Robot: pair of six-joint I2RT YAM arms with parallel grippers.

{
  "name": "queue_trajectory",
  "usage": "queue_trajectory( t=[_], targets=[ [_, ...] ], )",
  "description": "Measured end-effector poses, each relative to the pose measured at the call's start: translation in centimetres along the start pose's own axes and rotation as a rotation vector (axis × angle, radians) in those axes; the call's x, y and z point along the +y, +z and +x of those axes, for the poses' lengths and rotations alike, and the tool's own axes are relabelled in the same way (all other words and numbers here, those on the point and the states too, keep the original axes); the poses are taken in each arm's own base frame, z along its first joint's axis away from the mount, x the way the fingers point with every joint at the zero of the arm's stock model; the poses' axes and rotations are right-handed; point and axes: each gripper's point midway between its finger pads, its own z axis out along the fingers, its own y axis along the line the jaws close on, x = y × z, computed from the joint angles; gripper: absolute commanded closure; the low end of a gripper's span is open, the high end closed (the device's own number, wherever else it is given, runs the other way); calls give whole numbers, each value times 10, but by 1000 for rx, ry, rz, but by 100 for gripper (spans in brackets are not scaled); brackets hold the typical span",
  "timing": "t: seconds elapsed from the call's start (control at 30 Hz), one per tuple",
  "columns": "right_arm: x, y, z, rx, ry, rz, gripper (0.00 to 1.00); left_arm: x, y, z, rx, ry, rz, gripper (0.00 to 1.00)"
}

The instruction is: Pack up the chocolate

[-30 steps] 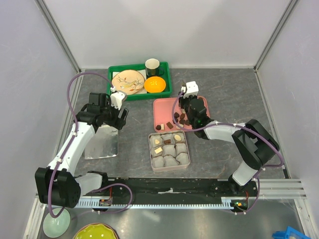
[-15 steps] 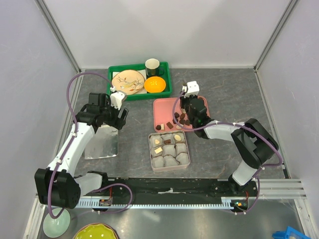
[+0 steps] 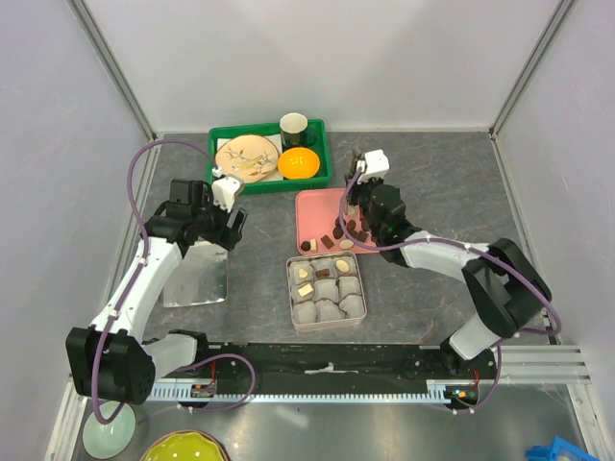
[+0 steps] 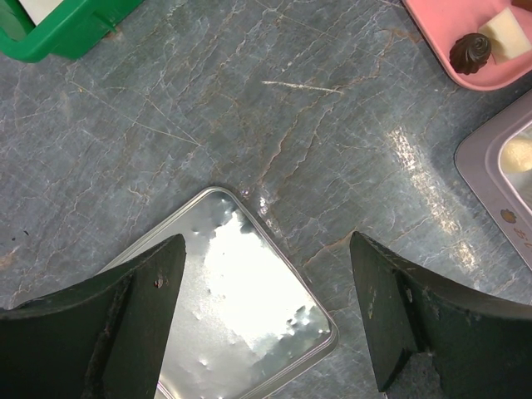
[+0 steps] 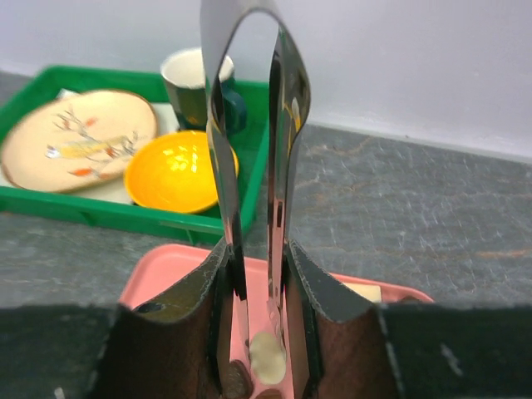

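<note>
Chocolate pieces lie on the pink tray point(image 3: 312, 204), among them dark ones point(image 3: 332, 238) at its near edge. The tin box point(image 3: 354, 305) of grey paper cups holds a few pieces point(image 3: 306, 289). My right gripper point(image 3: 360, 219) is shut on metal tongs point(image 5: 278, 125) over the pink tray point(image 5: 166, 274). A cream chocolate point(image 5: 268, 357) sits between the tong tips, next to a dark piece point(image 5: 237, 384); I cannot tell whether it is gripped. My left gripper point(image 4: 266, 307) is open and empty above the shiny tin lid point(image 4: 241, 307).
A green tray point(image 3: 219, 139) at the back holds a plate, an orange bowl point(image 3: 299, 163) and a dark cup point(image 3: 293, 126). The tin lid point(image 3: 197, 279) lies left of the box. The left wrist view shows a dark chocolate point(image 4: 470, 51) and a beige block point(image 4: 507, 35) on the pink tray's corner.
My right wrist has shifted slightly back and right over the pink tray with the tongs. My left arm has not moved.
</note>
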Motion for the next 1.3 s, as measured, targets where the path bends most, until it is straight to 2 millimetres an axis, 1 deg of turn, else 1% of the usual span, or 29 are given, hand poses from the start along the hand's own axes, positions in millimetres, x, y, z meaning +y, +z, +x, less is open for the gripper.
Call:
queue_trajectory(
  t=[0.13,0.23,0.27,0.37,0.47,0.57,0.7,0.8,1.0,1.17,1.3],
  targets=[
    [8,-14,-46,-82,46,-57,88,0,0,0,0,0,-2,13],
    [18,-33,-85,-152,85,-111,87,1,0,0,2,0,-7,13],
    [24,-43,-98,-176,100,-139,88,1,0,0,2,1,-8,13],
    [40,-73,-113,-207,121,-208,88,3,0,1,5,1,-15,13],
    [62,-105,-108,-184,122,-297,88,3,0,3,10,0,-19,13],
    [85,-130,-92,-132,114,-378,89,3,0,4,13,-1,-19,13],
    [106,-155,-72,-59,97,-457,89,3,0,4,13,-1,-19,13],
    [115,-170,-66,-26,89,-500,88,2,0,6,15,-1,-18,13],
    [130,-193,-57,18,82,-568,86,1,0,8,18,-2,-18,13],
    [136,-202,-36,70,61,-593,83,2,0,8,15,-1,-19,13],
    [134,-203,-18,107,41,-588,83,2,0,7,15,-1,-19,13]
  ],
)
